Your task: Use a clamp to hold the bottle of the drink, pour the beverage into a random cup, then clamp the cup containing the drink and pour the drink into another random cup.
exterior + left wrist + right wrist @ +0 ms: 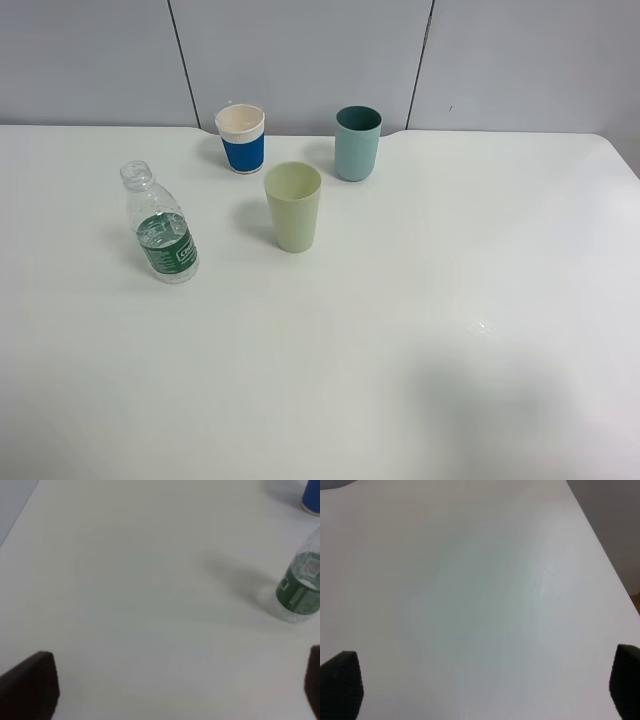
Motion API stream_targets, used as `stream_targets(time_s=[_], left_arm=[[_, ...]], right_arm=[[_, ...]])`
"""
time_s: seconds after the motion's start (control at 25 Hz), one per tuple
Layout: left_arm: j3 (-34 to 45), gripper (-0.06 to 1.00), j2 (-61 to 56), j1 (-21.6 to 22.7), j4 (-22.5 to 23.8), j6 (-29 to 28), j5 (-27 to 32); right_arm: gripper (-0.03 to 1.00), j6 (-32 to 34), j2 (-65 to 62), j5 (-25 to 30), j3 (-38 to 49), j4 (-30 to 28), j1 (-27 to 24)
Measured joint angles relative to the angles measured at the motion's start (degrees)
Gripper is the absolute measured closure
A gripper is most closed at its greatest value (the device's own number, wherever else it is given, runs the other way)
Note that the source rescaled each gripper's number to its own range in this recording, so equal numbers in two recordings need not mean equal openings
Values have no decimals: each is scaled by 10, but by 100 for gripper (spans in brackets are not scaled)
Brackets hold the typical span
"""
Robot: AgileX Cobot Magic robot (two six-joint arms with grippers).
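Observation:
A clear plastic bottle (160, 228) with a green label and no cap stands upright on the left of the white table (450, 300), partly filled. It also shows in the left wrist view (300, 590). Three cups stand upright behind and to its right: a blue cup with a white rim (241, 139), a pale green cup (293, 206) and a teal cup (357, 143). The blue cup's edge shows in the left wrist view (312, 497). Neither arm appears in the exterior high view. My left gripper (175, 687) is open and empty, short of the bottle. My right gripper (485, 685) is open and empty over bare table.
A grey panelled wall (300, 50) runs behind the table's far edge. The table's right edge (600, 545) shows in the right wrist view, with darker floor beyond it. A faint shadow lies on the table at the lower right of the exterior view.

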State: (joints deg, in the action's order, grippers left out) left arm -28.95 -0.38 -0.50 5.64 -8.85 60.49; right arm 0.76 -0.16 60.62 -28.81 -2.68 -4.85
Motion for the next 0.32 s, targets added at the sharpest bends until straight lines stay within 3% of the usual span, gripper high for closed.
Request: stream_targets(time_s=[0.32], left_arm=[[0, -6, 0, 0, 0, 0, 0]], right_arm=[[-2, 0, 0, 0, 0, 0, 0]])
